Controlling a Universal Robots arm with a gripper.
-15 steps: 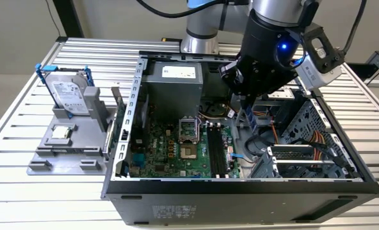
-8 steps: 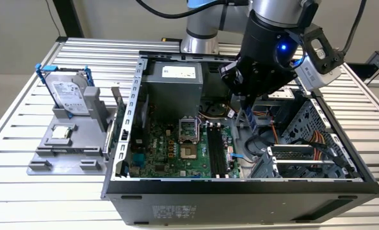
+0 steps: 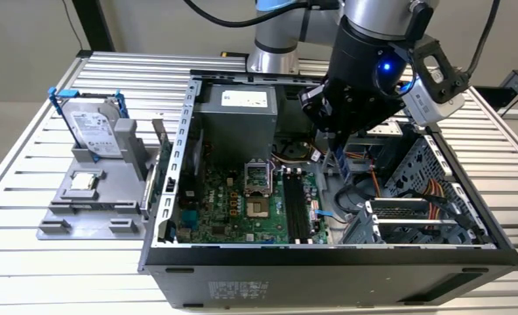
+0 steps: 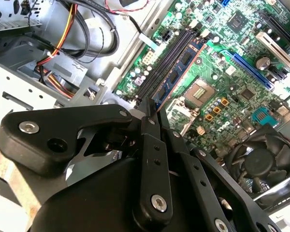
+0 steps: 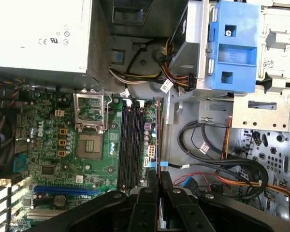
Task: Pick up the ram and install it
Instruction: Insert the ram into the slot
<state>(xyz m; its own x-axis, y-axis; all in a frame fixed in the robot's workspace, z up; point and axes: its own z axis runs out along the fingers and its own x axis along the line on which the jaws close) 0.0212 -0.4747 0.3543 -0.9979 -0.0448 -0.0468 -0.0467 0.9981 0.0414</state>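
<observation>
pick: done, my jaws are clenching the ram [image 4: 181,67] | install: pending, i am holding it to the right of the empty slots [image 5: 130,140], not seated

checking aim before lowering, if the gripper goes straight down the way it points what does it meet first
Probably the case floor or cables beside the black memory slots; the ram stick in the gripper hangs to the right of them. Depth unclear, so the exact spot is uncertain.
</observation>
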